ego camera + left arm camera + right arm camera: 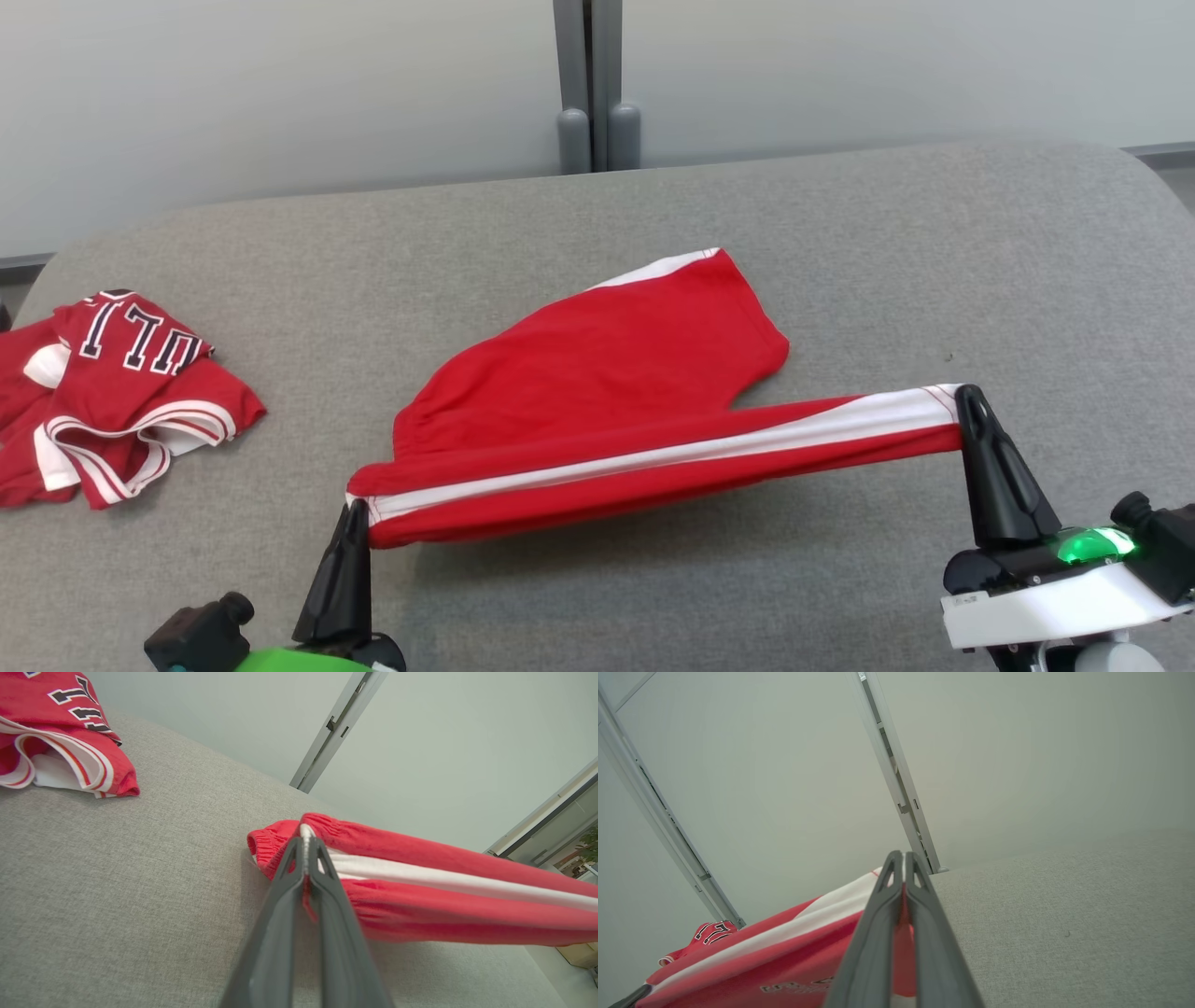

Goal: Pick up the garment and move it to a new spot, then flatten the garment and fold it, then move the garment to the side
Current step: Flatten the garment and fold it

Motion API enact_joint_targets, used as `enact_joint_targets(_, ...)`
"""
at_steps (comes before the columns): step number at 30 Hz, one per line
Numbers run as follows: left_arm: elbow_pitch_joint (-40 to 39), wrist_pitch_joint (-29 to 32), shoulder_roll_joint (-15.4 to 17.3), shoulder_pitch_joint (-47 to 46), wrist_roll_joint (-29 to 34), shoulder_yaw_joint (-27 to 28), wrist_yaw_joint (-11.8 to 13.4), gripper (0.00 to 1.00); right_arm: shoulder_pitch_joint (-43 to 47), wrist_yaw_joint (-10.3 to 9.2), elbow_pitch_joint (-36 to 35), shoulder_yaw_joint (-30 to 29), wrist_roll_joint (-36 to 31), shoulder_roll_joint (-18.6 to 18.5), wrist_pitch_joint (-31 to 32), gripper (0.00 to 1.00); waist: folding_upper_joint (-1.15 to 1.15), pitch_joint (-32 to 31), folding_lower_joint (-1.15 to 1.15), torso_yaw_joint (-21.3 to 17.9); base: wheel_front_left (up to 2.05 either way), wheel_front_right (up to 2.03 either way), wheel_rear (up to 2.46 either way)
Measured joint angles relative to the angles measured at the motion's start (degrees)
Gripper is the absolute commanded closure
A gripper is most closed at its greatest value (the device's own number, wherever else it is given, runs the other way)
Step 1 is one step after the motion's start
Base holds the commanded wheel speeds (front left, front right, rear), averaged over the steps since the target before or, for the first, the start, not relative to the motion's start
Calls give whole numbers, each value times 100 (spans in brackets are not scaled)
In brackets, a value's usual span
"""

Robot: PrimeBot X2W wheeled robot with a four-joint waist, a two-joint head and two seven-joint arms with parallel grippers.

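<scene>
1. Left fingers (341, 579) are pressed together on the waistband end of the red shorts (597, 364), pinching it near the front edge of the grey fabric-covered table (840, 215), left of the middle.
2. Right fingers (999, 476) are pressed together on the white-trimmed hem of one leg, towards the front right corner.
3. Between the two grips, the side of the shorts with the white stripe hangs taut and lifted, casting a shadow on the table.
4. Beyond that raised side, the other leg lies on the middle of the table, its hem pointing at the far edge.
5. A crumpled red jersey (131, 392) with dark lettering lies at the left edge, well apart from the shorts.
6. Pale wall panels (280, 84) stand behind the far edge.
</scene>
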Motion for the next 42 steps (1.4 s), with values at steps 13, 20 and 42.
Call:
enact_joint_targets(13, -29, -9, 37, -688, 52, -339, 3, 100, -1028, -7, 178, -78, -250, -180, 0, 100, 0, 553, 0, 182, 0, 0, 0)
enact_joint_targets(20, 493, -10, 31, -1702, -104, -623, 4, 100, -2452, -8, 1228, -12, -642, -272, 38, 100, 0, 1201, 0, 294, 0, 0, 0)
enact_joint_targets(42, 1094, -9, -237, -2805, -55, -584, 5, 2, -4975, -8, 4052, 196, -1491, -303, -2, 0, 0, 2549, 1, 838, 0, 0, 0)
